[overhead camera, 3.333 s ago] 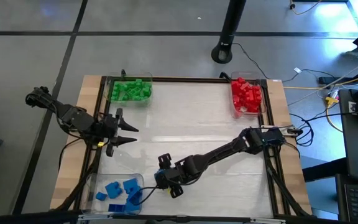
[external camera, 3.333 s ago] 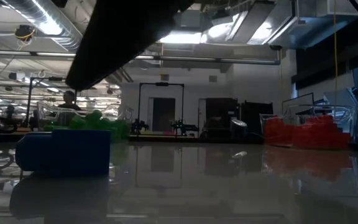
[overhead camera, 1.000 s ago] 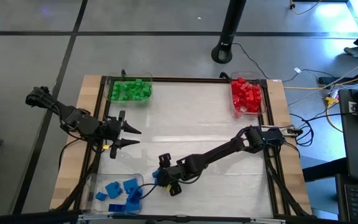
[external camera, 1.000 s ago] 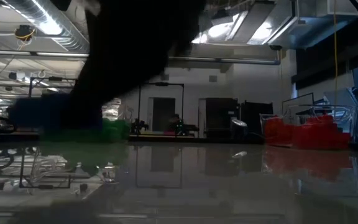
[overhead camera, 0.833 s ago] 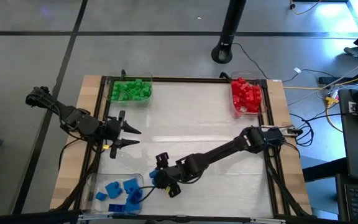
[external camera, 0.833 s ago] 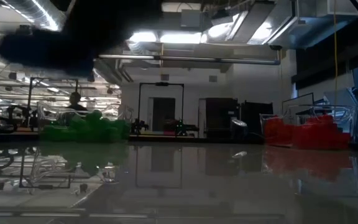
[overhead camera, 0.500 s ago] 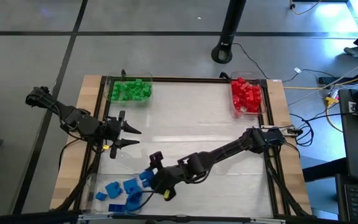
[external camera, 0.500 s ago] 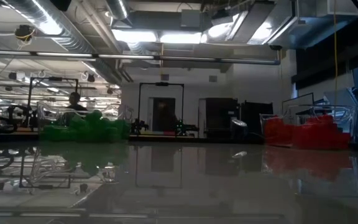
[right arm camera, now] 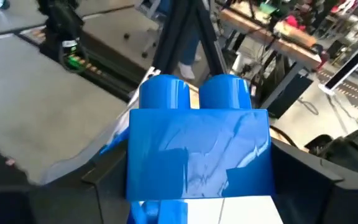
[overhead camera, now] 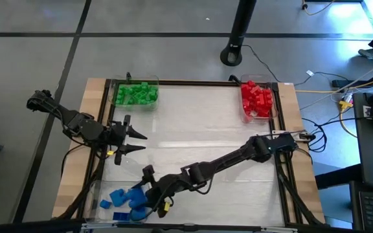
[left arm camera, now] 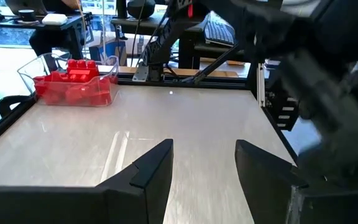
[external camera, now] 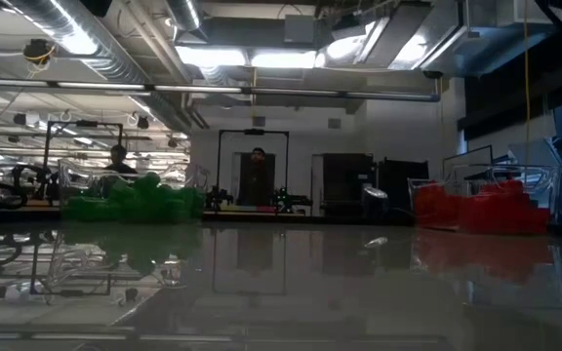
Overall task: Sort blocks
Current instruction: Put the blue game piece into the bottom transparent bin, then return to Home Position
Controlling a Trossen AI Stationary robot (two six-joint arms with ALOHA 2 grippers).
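My right fingers clamped on blue brick, over blue tray; release low. Left fingers apart.

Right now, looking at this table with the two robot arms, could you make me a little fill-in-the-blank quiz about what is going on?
1. The right hand holds a ____ block over the tray of blue blocks.
2. The left hand waits near the table's left edge, open and holding ____.
3. The green blocks and the red blocks lie in trays at the table's two ____ corners.

Missing words: blue; nothing; far
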